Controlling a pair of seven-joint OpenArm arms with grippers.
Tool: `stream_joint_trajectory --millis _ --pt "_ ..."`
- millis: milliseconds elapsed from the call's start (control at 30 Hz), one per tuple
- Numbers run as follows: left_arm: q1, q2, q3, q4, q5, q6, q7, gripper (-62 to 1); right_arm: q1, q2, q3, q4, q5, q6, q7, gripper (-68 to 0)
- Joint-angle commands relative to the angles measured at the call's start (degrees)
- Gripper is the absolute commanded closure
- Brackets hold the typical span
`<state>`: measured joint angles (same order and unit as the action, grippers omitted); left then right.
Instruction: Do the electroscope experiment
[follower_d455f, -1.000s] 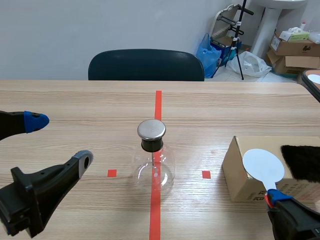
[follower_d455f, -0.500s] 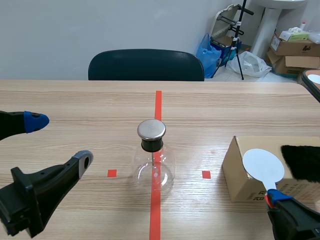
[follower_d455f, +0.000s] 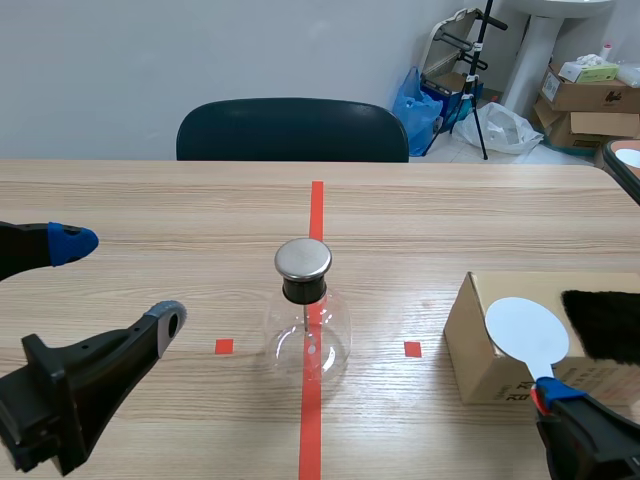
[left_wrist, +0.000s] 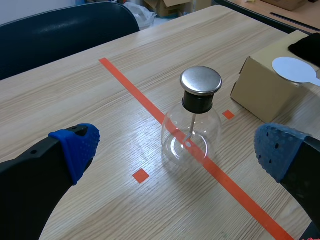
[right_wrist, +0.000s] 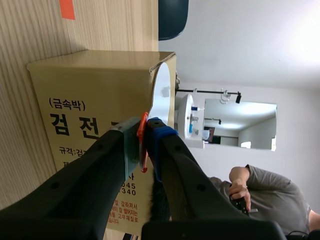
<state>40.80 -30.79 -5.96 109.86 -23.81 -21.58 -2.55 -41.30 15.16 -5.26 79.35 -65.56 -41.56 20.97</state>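
Flask stands mid-desk; its cap is the tallest pt there. Bare wood all round it: a wide gap to the left end effector, which is spread wide & holds nothing, and a wide lane on the right before the box. Box blocks the near right side. Fur lies on top of it. Disc, pinched in the right end effector, stands at the box's near top edge; contact unclear. Beyond the flask, desk runs free to the chair.
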Motion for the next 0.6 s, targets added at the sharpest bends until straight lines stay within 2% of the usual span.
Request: stream_joint_trajectory --millis 0,100,167,233,367,500,567 --pt "0.13 0.07 0.15 0.55 -0.33 -0.15 -0.31 -62.3 0.48 0.74 0.46 0.94 -0.04 -1.14 -0.33 -1.1" --pt "0.15 -2.01 0.26 0.24 -0.96 -0.15 -0.33 -62.3 0.48 0.72 0.46 1.77 0.04 -2.01 -2.05 -1.1" --pt "0.11 -4.28 0.26 -0.42 -3.28 -0.15 -1.14 -62.3 0.35 0.74 0.46 2.71 0.02 -3.3 -2.38 -1.1" --pt "0.11 -6.62 0.26 -1.2 -6.03 -0.15 -2.34 -62.3 0.33 0.72 0.46 4.07 -0.15 -3.3 -2.95 -1.1" --pt "0.09 -11.06 0.26 -3.08 -8.68 -0.17 -5.01 -62.3 0.33 0.72 0.44 7.32 -2.6 -3.3 -5.77 -1.1" --pt "-0.24 -16.31 0.98 -5.55 -8.7 -0.44 -9.4 -62.3 0.37 0.72 0.42 10.75 -4.35 -2.58 -8.04 -1.1" --pt "-1.03 -19.17 2.08 -7.48 -10.43 -0.61 -10.1 -62.3 0.44 0.72 0.37 12.26 -4.7 -1.46 -8.28 -1.1"
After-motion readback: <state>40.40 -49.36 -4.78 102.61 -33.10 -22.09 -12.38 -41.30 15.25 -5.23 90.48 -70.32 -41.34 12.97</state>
